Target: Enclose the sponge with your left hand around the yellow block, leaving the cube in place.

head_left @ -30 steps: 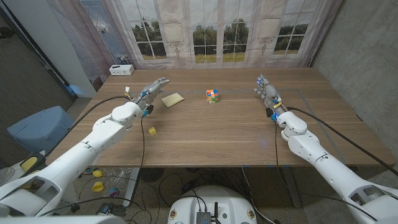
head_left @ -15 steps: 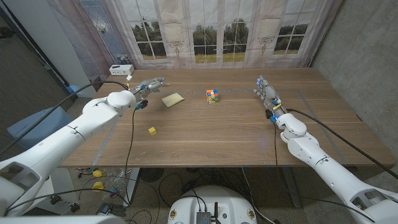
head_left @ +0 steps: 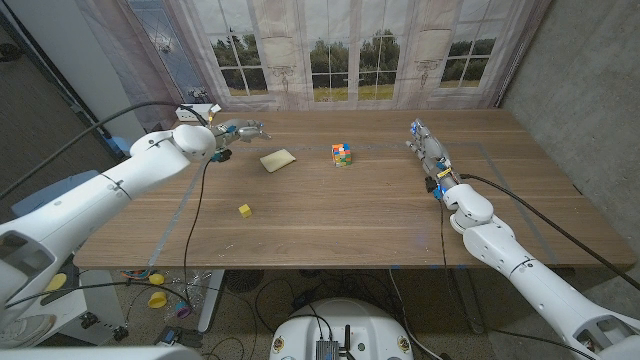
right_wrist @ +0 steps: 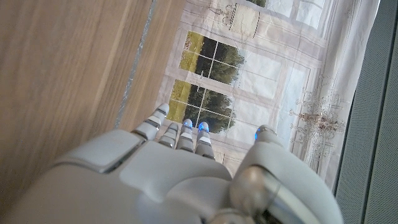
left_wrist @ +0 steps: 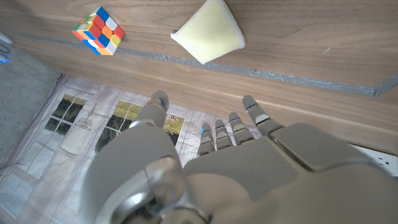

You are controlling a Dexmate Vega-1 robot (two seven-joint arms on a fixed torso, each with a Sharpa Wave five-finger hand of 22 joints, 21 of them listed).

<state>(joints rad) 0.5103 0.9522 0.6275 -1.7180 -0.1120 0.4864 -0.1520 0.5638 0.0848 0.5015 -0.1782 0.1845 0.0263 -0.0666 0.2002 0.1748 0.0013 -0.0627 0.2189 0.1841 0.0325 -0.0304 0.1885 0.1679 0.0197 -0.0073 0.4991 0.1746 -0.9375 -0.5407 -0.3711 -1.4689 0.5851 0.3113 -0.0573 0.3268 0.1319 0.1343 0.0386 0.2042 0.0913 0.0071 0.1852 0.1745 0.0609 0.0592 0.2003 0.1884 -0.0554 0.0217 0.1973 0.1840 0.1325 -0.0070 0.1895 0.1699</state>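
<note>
Left robot hand (head_left: pixel 243 129) aloft, fingers spread, off the wooden table (head_left: pixel 380 210) (curtained windows (head_left: pixel 330 60) behind), right robot hand (head_left: pixel 428 146) open.

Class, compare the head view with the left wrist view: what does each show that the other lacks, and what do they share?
Head view alone: the small yellow block, the right robot hand and the whole table. Left wrist view alone: the back of the left robot hand up close, fingers apart, holding nothing. Both: the sponge and the coloured cube, apart on the wood.
</note>
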